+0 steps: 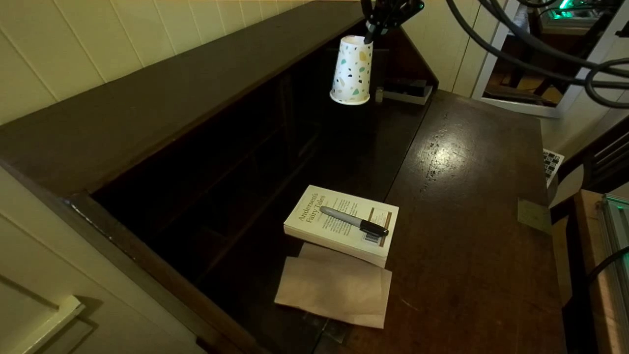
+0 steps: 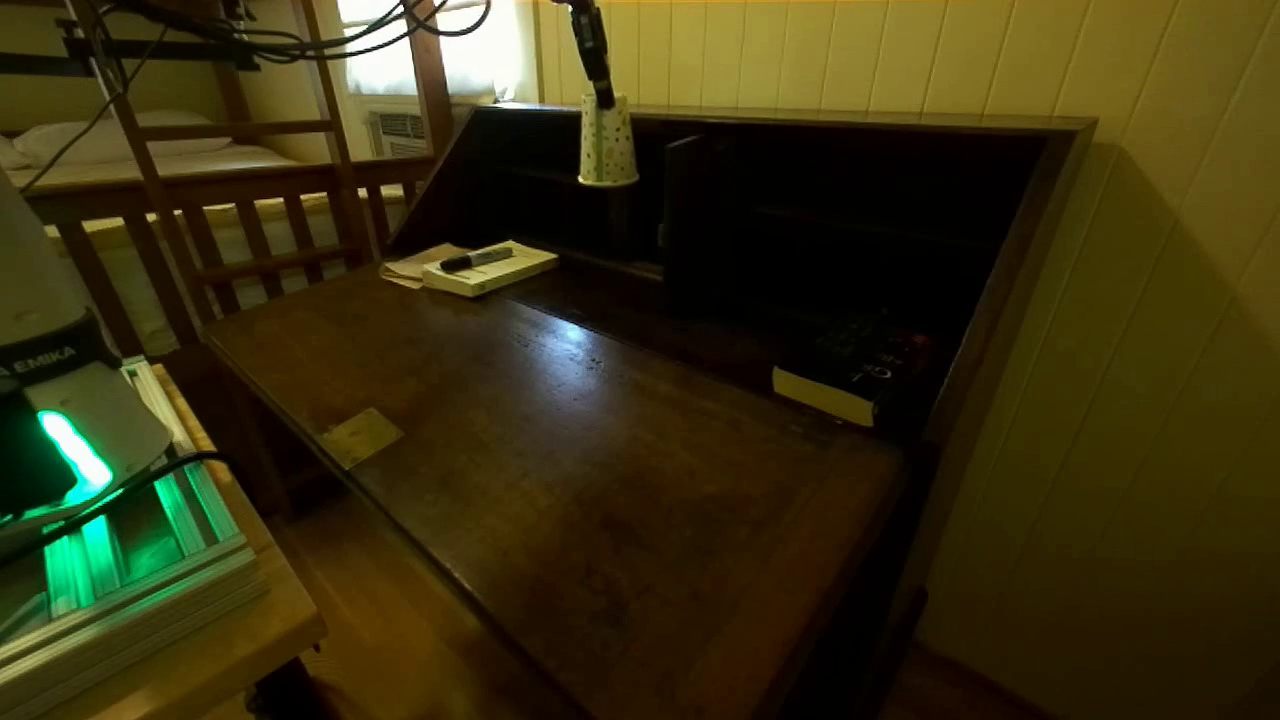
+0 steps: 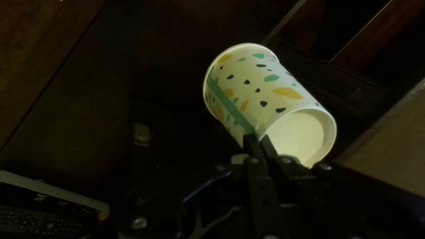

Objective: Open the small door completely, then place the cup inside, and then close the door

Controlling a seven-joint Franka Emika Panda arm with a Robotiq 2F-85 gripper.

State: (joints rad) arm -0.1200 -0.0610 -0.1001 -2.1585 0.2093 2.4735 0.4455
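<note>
At upper centre in both exterior views, the end effector [image 1: 369,39] pinches an upside-down cup [image 1: 351,73] by its base rim; dark compartments [image 1: 226,174] show little.

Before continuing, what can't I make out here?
Inside of the cup: hidden by its wall and base, all views.
Space behind the small door: hidden by it and shadow, in an exterior view.
White book fine print: too small, in an exterior view.
Upper gripper: cut by the top edge, both exterior views.
</note>
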